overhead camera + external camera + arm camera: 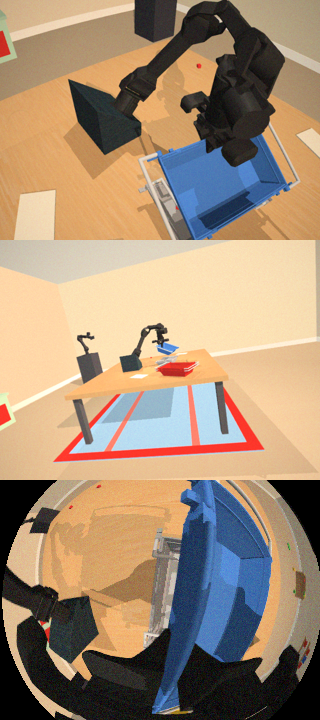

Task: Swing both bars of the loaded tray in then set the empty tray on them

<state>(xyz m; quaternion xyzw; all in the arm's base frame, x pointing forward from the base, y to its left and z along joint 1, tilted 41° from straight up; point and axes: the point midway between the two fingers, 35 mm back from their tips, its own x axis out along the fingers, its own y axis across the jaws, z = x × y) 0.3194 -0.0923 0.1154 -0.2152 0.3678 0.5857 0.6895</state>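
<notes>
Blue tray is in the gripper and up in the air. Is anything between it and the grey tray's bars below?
Nothing visible stands between them. The gripper holds the blue tray by its rim, in the air above the grey tray, with open space between them. The red tray sits nearer the camera, off the path. The top view hides most of the grey tray.

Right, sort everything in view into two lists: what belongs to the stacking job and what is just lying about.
Part of the job:
- blue tray, empty, gripped by its wall
- gripper, shut on it
- dark wedge block, the arm's base
- grey tray with its wire bars, mostly hidden beneath the blue one

Just lying about:
- red tray
- loose red cube
- pale sheets
</notes>
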